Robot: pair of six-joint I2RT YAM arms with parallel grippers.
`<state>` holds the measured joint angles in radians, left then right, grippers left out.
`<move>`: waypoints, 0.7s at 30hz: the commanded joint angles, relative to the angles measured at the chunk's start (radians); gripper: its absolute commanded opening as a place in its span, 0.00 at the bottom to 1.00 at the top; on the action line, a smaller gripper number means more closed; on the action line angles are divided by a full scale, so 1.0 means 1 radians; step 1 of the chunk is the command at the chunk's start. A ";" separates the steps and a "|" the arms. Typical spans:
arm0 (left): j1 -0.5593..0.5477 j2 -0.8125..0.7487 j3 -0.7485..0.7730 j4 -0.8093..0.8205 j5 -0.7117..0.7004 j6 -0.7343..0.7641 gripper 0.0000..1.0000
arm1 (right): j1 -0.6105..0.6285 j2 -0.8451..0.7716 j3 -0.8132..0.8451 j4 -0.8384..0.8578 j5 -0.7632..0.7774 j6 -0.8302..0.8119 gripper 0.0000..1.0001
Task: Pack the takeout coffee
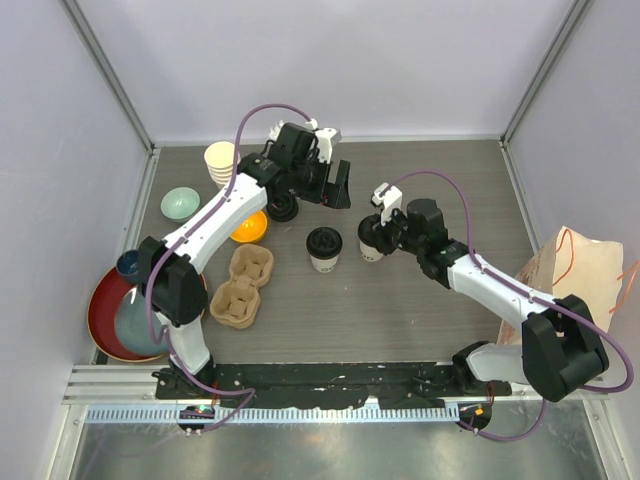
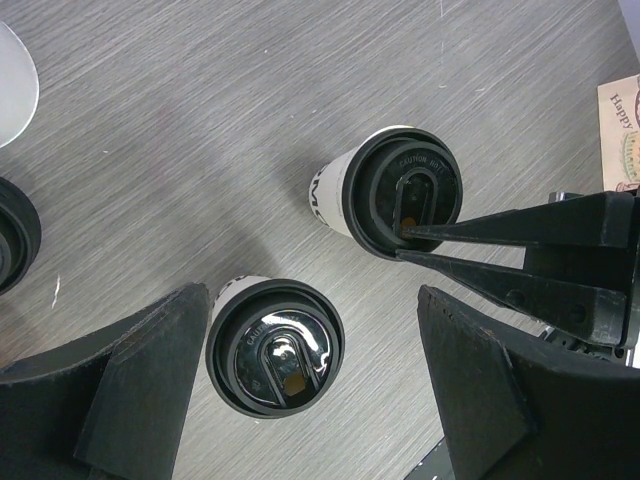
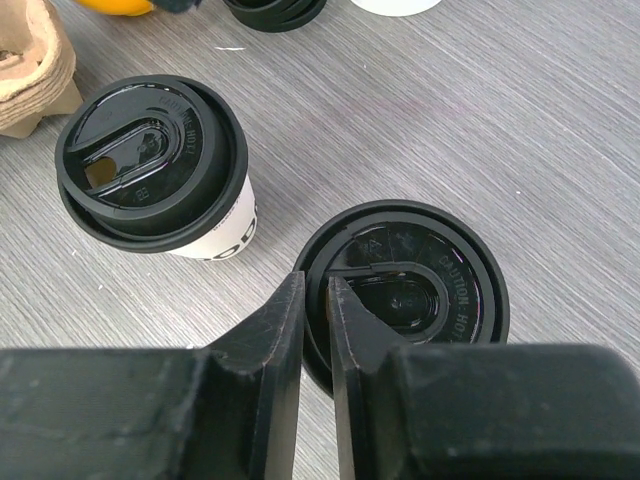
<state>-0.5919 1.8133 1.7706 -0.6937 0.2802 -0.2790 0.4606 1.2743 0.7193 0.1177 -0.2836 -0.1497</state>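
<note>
Two capped coffees standing close together on the desk (image 1: 420,300), left tool (image 2: 312,300) spread wide above the left cup (image 2: 275,345), right tool (image 3: 315,285) fingers almost together at the right cup (image 3: 400,290) lid's rim, can't tell if it's gripping.

Illumination is bright, even and diffuse from overhead. Shadows on the table (image 2: 200,130) are soft-edged. Specular glare marks the nearer black lid (image 2: 275,347), left wrist view.

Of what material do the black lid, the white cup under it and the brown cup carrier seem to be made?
The black lid looks like plastic, semi-glossy: moulded lettering, light reflections. The white cup is probably paper, matte, with print. The brown cup carrier seems to be moulded paper pulp: rough, dull surface.
</note>
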 commanded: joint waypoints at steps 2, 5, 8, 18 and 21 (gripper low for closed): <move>-0.003 0.003 0.049 0.002 0.010 0.018 0.89 | -0.004 -0.027 0.015 0.011 -0.012 0.006 0.24; -0.005 0.003 0.049 -0.001 0.011 0.018 0.89 | -0.005 -0.024 0.022 0.004 -0.019 0.004 0.31; -0.005 0.003 0.050 -0.003 0.010 0.020 0.89 | -0.004 -0.023 0.032 -0.004 -0.026 0.006 0.38; -0.026 0.018 0.081 -0.018 0.008 0.032 0.88 | -0.004 -0.076 0.143 -0.070 -0.063 0.041 0.55; -0.040 0.033 0.099 -0.021 0.007 0.032 0.78 | -0.007 -0.092 0.183 -0.092 -0.011 0.108 0.57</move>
<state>-0.6090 1.8309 1.8099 -0.7162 0.2802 -0.2714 0.4606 1.2480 0.8108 0.0277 -0.3233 -0.1246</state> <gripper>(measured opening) 0.848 0.559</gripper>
